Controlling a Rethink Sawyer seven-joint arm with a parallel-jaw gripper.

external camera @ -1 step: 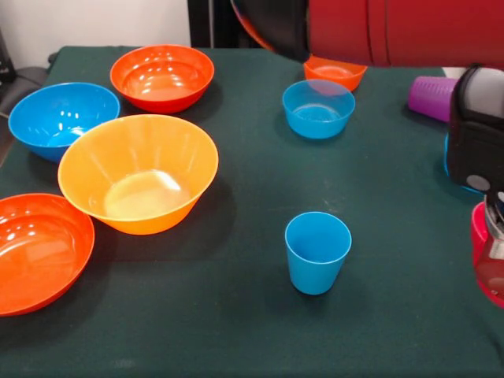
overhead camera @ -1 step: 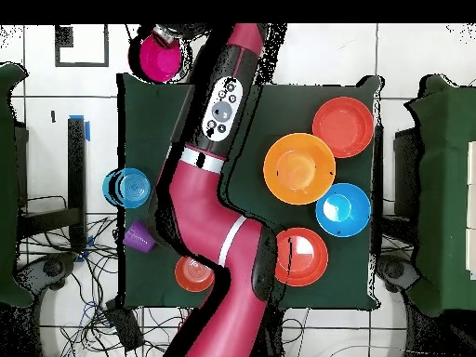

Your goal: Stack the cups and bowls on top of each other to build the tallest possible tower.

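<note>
text: none legible | labels: none | arm (overhead camera @ -1 step: 216, 191) panel markings: unreadable

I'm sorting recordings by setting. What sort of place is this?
Probably a robotics lab. A red robot arm reaches over a green-clothed table of plastic bowls, and loose cables trail across the tiled floor.

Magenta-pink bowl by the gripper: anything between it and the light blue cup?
Nothing visible does. In the front view only bare dark green tablecloth lies between the glossy magenta-pink plastic bowl at the gripper and the upright light blue plastic cup, whose mouth is empty.
</note>
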